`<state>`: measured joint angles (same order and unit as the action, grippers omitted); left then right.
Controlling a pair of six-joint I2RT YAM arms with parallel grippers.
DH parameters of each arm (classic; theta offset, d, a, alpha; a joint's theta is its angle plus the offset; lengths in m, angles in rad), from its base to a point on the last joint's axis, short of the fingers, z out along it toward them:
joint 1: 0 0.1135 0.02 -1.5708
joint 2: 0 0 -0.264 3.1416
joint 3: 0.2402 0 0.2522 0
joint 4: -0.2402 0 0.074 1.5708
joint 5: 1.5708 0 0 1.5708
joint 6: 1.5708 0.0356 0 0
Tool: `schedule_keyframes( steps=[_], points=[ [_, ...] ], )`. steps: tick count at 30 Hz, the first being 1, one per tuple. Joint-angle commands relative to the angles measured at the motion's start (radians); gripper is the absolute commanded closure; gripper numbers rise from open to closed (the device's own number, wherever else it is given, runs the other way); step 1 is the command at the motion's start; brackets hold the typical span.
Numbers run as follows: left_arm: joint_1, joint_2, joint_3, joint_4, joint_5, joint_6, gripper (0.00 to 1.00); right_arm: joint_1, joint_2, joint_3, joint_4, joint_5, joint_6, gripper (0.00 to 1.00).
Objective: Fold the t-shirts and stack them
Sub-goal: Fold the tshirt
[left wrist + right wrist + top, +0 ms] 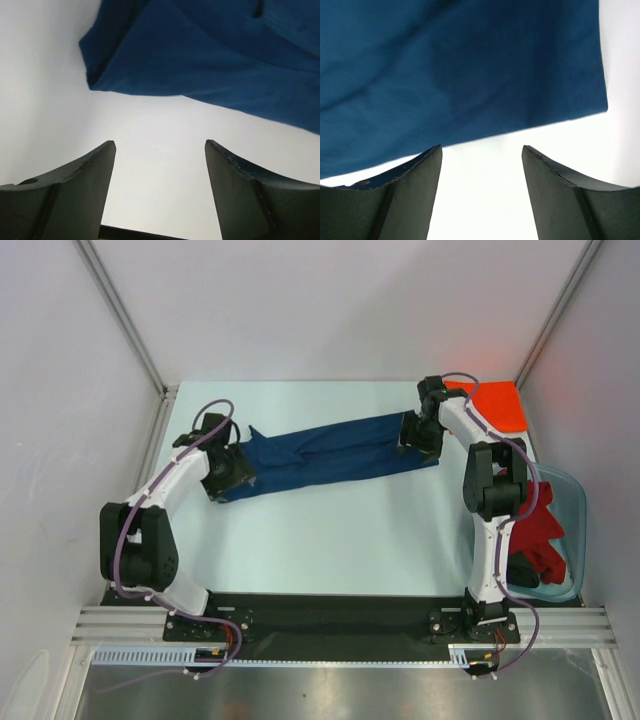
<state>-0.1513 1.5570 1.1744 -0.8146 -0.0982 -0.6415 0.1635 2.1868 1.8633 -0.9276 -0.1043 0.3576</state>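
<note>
Nearest you, the two arm bases (200, 625) are sitting on the black strip (330, 615) at the front edge of the table (340, 550). Your left gripper (225, 472) is hanging over the left end of the navy t-shirt (330, 455). Its wrist camera is showing both fingers (75, 190) standing wide apart, gripping nothing, with only bare white table between them. The shirt's folded corner is lying just beyond their tips. The navy t-shirt is lying on the table as a long narrow band, stretching from the left gripper across the middle and angling toward the far right. Your right gripper (415, 432) is sitting over the band's right end. Its fingers (570, 195) are likewise spread and holding nothing, with the cloth's straight edge running just past their tips and bare table showing between them. Further right, the orange t-shirt (497, 405) is lying flat in the table's far right corner, just beside the right arm's wrist. Along the right edge, the clear bluish tub (578, 502) is holding a crumpled red t-shirt (545, 530). Some dark cloth (525, 575) is lying at the tub's near end, partly hidden behind the right arm.
</note>
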Motion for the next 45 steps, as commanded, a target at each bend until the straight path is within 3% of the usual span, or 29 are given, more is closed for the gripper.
schedule_keyframes(
  steps=[1,5,12,19,28,33,35,36,37,39,41,42,45],
  points=[
    [0.07,0.026,-0.036,0.052,0.057,-0.084,0.22,-0.009,-0.079,-0.05,0.033,-0.02,-0.035,0.29],
    [0.102,0.031,-0.08,0.08,0.091,-0.116,0.2,-0.021,-0.113,-0.108,0.047,-0.005,-0.051,0.26],
    [0.148,0.023,-0.134,0.121,0.121,-0.207,0.14,-0.102,-0.139,-0.207,0.099,-0.074,-0.019,0.1],
    [0.208,0.1,-0.145,0.153,0.126,-0.205,0.14,-0.139,-0.079,-0.187,0.144,-0.12,-0.016,0.11],
    [0.214,0.172,-0.128,0.19,0.132,-0.196,0.2,-0.156,-0.025,-0.158,0.156,-0.109,0.01,0.2],
    [0.219,0.176,-0.133,0.195,0.117,-0.205,0.31,-0.182,-0.002,-0.144,0.151,-0.115,0.012,0.37],
    [0.223,0.175,-0.133,0.198,0.101,-0.195,0.41,-0.182,-0.001,-0.15,0.154,-0.117,0.012,0.47],
    [0.228,0.173,-0.133,0.193,0.101,-0.192,0.51,-0.182,-0.001,-0.159,0.161,-0.115,0.011,0.52],
    [0.228,0.173,-0.137,0.195,0.101,-0.187,0.57,-0.182,-0.001,-0.162,0.162,-0.114,0.006,0.66],
    [0.239,0.173,-0.14,0.192,0.075,-0.169,0.69,-0.179,0.001,-0.17,0.156,-0.107,-0.005,0.82],
    [0.251,0.173,-0.142,0.186,0.062,-0.146,0.9,-0.173,-0.004,-0.185,0.153,-0.101,-0.014,1.0],
    [0.254,0.172,-0.144,0.172,0.049,-0.138,1.0,-0.17,-0.013,-0.191,0.147,-0.094,-0.019,1.0],
    [0.274,0.155,-0.145,0.144,0.005,-0.103,1.0,-0.138,-0.051,-0.245,0.139,-0.054,-0.025,1.0]
  ],
)
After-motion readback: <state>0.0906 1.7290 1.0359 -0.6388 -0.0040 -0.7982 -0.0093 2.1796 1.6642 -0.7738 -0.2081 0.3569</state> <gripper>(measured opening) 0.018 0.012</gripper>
